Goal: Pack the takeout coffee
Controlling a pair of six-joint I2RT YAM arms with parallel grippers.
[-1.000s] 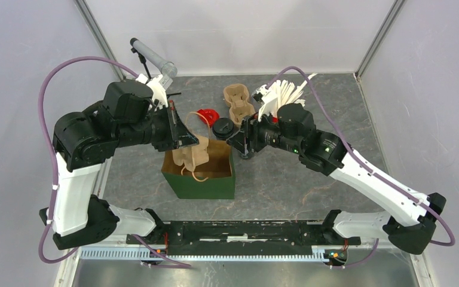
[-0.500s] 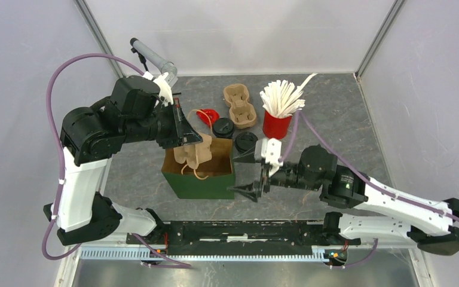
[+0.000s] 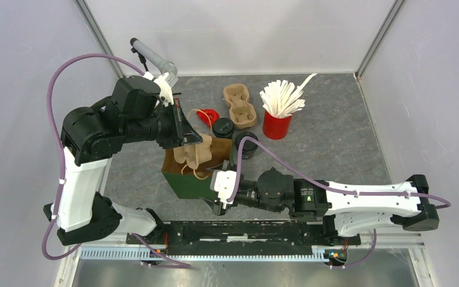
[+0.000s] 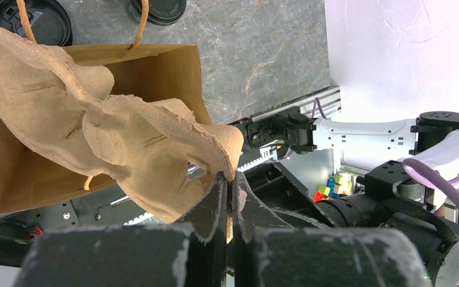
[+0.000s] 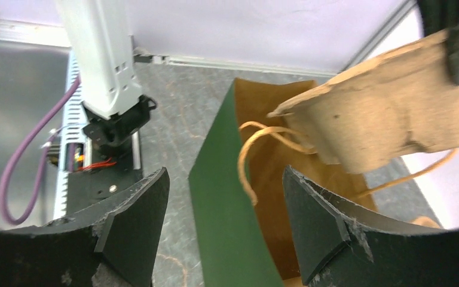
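step: carrier going into bag | left pincer point(image 4: 229, 185) clamped on rim of brown moulded-pulp cup carrier point(image 4: 107, 125), held at mouth of open green paper bag point(image 3: 198, 186) | right pincer point(image 5: 224, 179) wide, straddling bag's near wall | next: likely steady bag, lower carrier straight in

Grey marbled tabletop point(image 3: 334, 149); pale lilac walls point(image 3: 245, 30); aluminium corner posts point(image 3: 376, 39); even light.
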